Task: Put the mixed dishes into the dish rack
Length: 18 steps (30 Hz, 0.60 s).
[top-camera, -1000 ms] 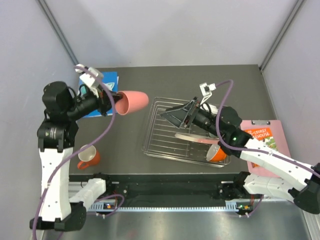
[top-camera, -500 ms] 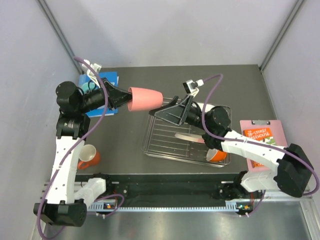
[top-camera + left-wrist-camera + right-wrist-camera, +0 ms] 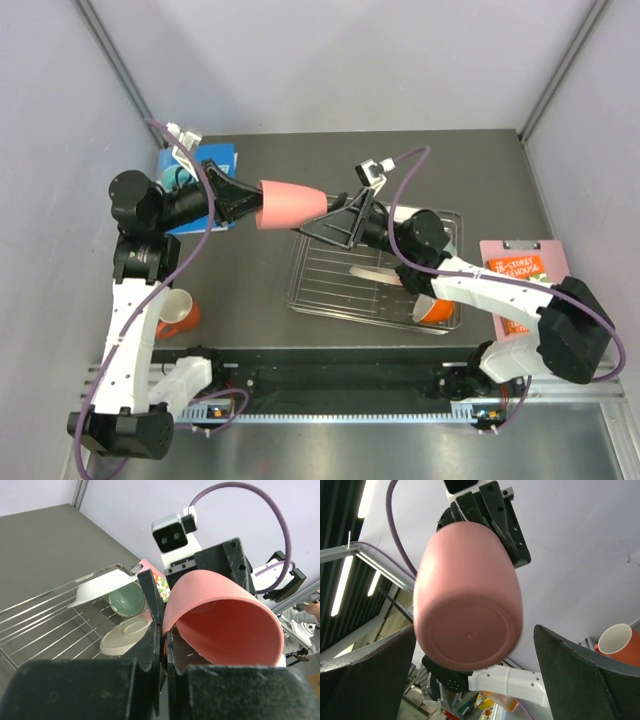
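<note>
My left gripper [image 3: 250, 205] is shut on the rim of the pink cup [image 3: 292, 204] and holds it on its side in the air, over the far left corner of the dish rack [image 3: 325, 290]. In the left wrist view the gripper [image 3: 161, 630] pinches the cup wall [image 3: 225, 620]. My right gripper [image 3: 332, 225] is open, its jaws on either side of the cup's base [image 3: 467, 625] without touching it. In the rack lie a mint-green bowl [image 3: 126, 601], a cream plate [image 3: 125, 634], a white dish [image 3: 100, 590] and an orange mug [image 3: 437, 308]. Another orange mug [image 3: 175, 312] stands on the table at the left.
A flat blue board [image 3: 210, 160] lies at the far left behind my left arm. A pink clipboard [image 3: 525, 285] lies right of the rack. Grey walls close the table on the left, far and right sides.
My left arm has carried the pink cup to the right, toward the rack. My right gripper has risen and moved left to meet the cup's base.
</note>
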Motion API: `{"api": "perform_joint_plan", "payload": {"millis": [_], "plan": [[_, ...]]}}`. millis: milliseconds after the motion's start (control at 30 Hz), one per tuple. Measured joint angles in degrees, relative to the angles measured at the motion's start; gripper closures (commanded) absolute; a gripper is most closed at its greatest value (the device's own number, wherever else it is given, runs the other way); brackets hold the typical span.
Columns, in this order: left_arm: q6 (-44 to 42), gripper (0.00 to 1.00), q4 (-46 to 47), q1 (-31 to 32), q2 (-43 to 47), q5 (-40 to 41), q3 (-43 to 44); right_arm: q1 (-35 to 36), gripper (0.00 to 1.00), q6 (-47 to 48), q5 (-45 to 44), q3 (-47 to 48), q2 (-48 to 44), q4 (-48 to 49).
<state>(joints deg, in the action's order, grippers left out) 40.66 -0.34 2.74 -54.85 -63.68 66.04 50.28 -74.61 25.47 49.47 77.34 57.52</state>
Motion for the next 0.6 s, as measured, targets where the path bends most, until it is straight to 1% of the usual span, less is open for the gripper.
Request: {"api": "perform_joint_plan", "payload": {"millis": [200, 333, 367, 433, 467, 533, 567, 600], "plan": [[0.2, 1.00, 0.0, 0.0, 1.8, 0.0, -4.1, 0.0, 0.00, -0.6, -0.4, 2.6, 2.1, 1.8], [0.3, 1.00, 0.2, 0.0, 2.2, 0.0, -4.8, 0.1, 0.00, -1.2, -0.5, 3.5, 3.7, 2.6], [0.3, 1.00, 0.2, 0.0, 2.3, 0.0, -4.9, 0.2, 0.02, -1.6, -0.5, 3.7, 4.0, 3.3], [0.3, 1.00, 0.3, 0.0, 2.3, 0.0, -4.9, 0.3, 0.09, -1.7, -0.5, 4.1, 4.5, 3.8], [0.2, 1.00, 0.3, 0.0, 2.3, 0.0, -4.9, 0.3, 0.15, -2.0, -0.5, 4.2, 4.7, 3.9], [0.2, 1.00, 0.3, 0.0, 2.4, 0.0, -4.9, 0.3, 0.22, -2.0, -0.5, 4.2, 4.9, 4.0], [0.2, 1.00, 0.4, 0.0, 2.6, 0.0, -5.1, 0.3, 0.31, -2.1, -0.5, 4.2, 5.1, 4.0], [0.2, 1.00, 0.4, 0.0, 2.7, 0.0, -5.1, 0.3, 0.37, -2.1, -0.5, 4.2, 5.3, 4.0]]}}
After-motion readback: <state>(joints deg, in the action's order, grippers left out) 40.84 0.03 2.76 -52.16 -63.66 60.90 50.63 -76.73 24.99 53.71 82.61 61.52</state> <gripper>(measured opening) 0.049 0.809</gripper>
